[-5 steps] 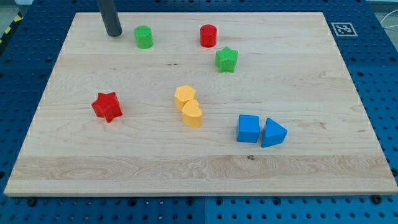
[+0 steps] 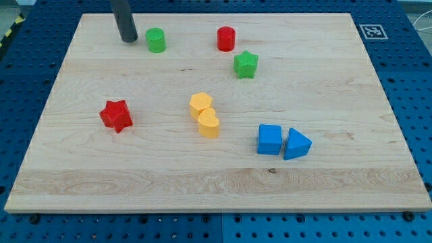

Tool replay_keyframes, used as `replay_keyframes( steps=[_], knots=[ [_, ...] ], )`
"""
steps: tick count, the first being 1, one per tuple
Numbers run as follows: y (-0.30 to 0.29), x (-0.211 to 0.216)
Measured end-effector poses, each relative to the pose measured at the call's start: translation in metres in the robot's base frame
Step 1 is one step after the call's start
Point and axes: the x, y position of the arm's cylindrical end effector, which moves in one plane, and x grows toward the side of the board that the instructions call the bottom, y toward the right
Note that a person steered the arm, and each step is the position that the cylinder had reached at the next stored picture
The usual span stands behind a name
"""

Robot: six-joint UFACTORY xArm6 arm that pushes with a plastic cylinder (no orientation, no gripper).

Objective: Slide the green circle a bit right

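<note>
My tip (image 2: 127,39) is resting on the board (image 2: 67,169) near the view's top-left corner, and it is bare: a plain rod end with nothing to open or close and nothing held. Just to its right, at almost the same height in the view, the green circle (image 2: 156,40) is sitting close to the board's top edge. A narrow strip of wood is showing between the two, so I am judging that I am near it but not touching.

That is the relation everything is turning on: the circle is lying directly to the view's right of my tip, which is the way it has to go. I am reckoning that a short, level push rightward should carry it, provided I am meeting it through its middle; catching it high or low would be sending it off at an angle.

Further right along the same line, the red circle (image 2: 226,38) is standing well apart from the green one, leaving room for a small slide. The green star (image 2: 246,64) is sitting just below and right of that.

Lower down, left to right, the red star (image 2: 116,115), the two touching yellow blocks (image 2: 204,115) and the blue pair (image 2: 283,142) are all lying well clear of the path.
</note>
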Motion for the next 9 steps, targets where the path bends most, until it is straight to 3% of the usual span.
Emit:
replay_keyframes(
  steps=[9],
  knots=[
    [0.022,0.018]
  ],
)
